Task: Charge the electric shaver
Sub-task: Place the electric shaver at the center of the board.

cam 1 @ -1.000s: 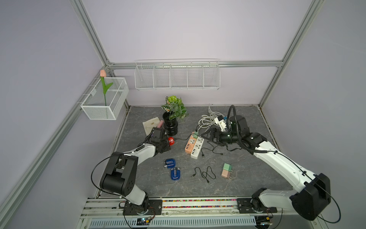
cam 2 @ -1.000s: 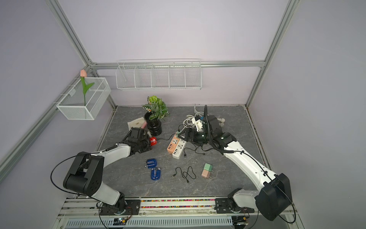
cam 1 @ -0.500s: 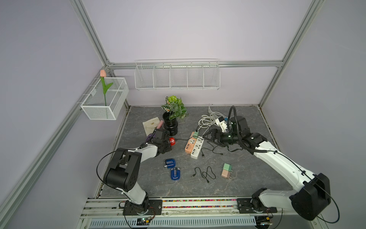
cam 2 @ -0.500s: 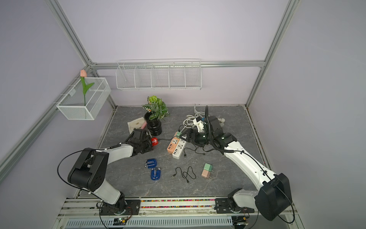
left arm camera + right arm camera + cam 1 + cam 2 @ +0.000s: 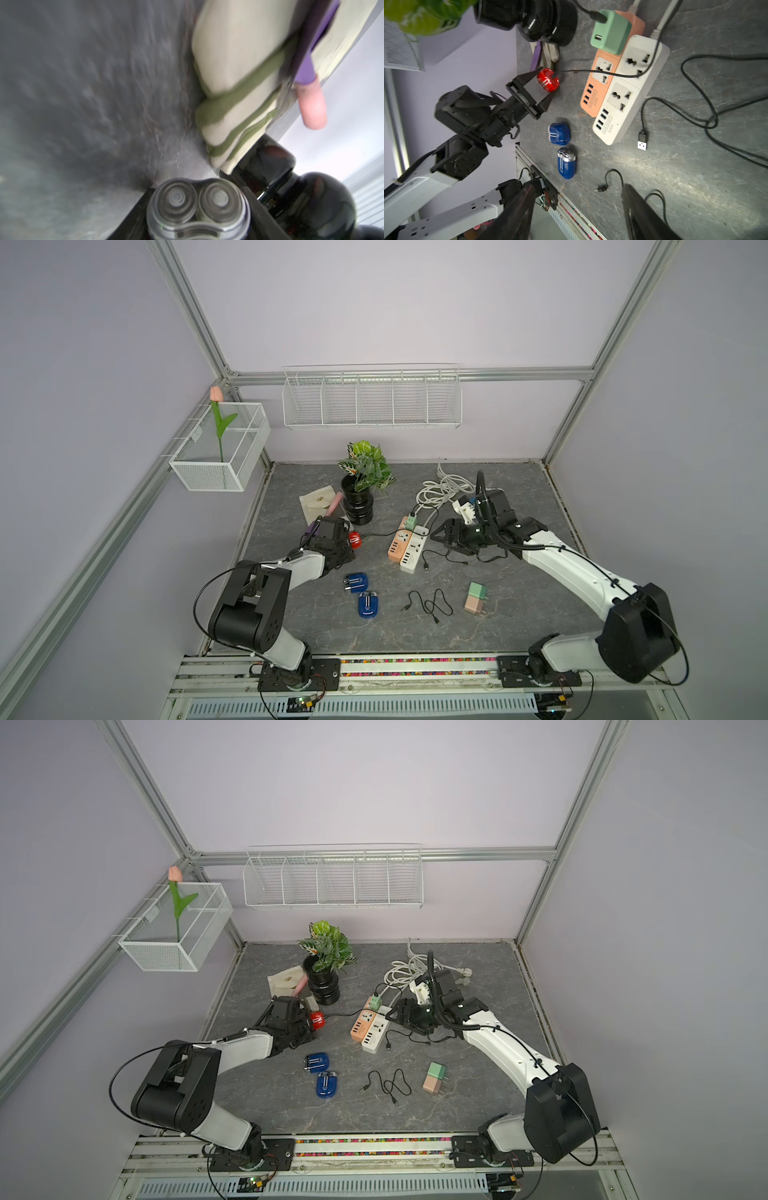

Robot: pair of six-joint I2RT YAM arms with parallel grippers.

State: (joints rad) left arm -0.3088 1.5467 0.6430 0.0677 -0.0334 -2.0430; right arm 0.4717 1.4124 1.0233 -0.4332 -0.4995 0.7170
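Left jaws clamp red electric shaver (image 5: 354, 540), 9 o'clock of orange power strip (image 5: 395, 549); right jaws open, empty, 3 o'clock of white power strip (image 5: 411, 558)

The red shaver (image 5: 548, 80) has a glossy, lacquered shell. Its twin round rotary heads (image 5: 197, 199) are fine grey metal mesh. The two blue shavers (image 5: 566, 166) are shiny plastic, one with a chrome band. The orange power strip (image 5: 598, 87), the white power strip (image 5: 631, 97) and the green charger (image 5: 611, 33) are smooth matt plastic. The vase (image 5: 542, 18) is glossy black. The pouch (image 5: 234, 62) is cream cloth with green stripes. The tabletop (image 5: 498, 614) looks like matt, veined grey stone.
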